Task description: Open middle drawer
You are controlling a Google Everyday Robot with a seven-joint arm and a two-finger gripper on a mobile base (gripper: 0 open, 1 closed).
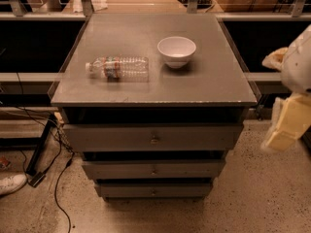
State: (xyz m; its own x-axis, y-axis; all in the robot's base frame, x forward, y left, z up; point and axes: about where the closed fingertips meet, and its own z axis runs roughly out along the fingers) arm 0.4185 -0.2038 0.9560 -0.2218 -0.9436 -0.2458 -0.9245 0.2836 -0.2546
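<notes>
A gray cabinet has three flat-fronted drawers stacked under its top. The middle drawer (153, 169) is the mid-sized front, with a small round metal knob at its centre, and it looks closed. The wider top drawer (153, 138) is above it and the smallest drawer (153, 191) is below it. My gripper (285, 126), cream-yellow under a white arm, hangs at the right edge of the view. It is higher than the cabinet top, to the right of the cabinet and clear of it, touching nothing.
On the cabinet top (218, 81) lie a plastic water bottle (118, 68) on its side and a white bowl (177, 50). Shelving rails run behind. Cables (53, 164) and a white shoe (12, 183) are on the speckled floor to the left.
</notes>
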